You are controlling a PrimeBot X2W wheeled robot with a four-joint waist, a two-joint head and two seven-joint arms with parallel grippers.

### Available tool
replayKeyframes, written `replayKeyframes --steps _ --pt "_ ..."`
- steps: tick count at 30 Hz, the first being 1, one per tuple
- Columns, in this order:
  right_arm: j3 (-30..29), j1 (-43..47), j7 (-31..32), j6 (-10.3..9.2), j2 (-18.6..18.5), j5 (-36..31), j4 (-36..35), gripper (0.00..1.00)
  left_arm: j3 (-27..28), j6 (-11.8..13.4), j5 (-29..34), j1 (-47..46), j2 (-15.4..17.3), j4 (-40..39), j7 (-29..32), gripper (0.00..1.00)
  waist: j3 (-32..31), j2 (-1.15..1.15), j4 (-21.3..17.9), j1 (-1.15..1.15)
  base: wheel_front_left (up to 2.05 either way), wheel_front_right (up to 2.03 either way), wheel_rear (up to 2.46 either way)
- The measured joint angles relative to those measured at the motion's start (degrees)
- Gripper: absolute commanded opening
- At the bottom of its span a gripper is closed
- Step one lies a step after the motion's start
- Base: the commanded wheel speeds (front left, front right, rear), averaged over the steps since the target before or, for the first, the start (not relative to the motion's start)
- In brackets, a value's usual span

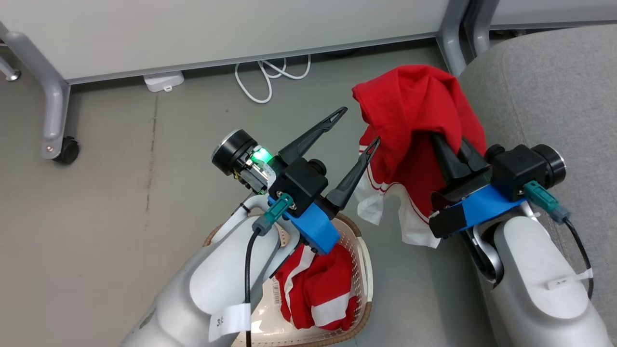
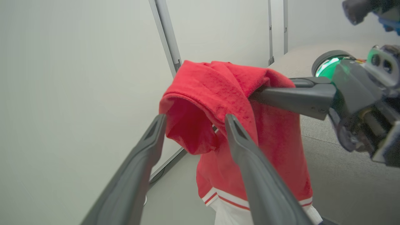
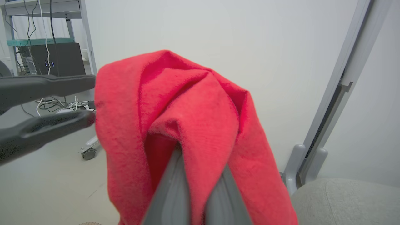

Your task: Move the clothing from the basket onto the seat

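Head downward, wrists close (shared clothing [image 1: 414,111])

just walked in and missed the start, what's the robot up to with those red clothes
The robot is moving laundry from a basket to a seat. Its right gripper is shut on a red and white garment, held up in the air beside the seat and not yet laid on it. The left gripper is open close beside that garment, holding nothing. Another red garment lies in the basket on the floor.
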Motion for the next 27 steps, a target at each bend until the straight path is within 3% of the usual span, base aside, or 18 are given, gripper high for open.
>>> replayKeyframes --steps 27 --pt "-15.93 6.71 0.00 0.00 2.77 -1.29 -6.88 0.00 -2.13 0.00 1.48 0.21 2.44 -3.42 0.00 1.00 5.99 0.00 -13.83 0.00 0.00 0.00 0.00"
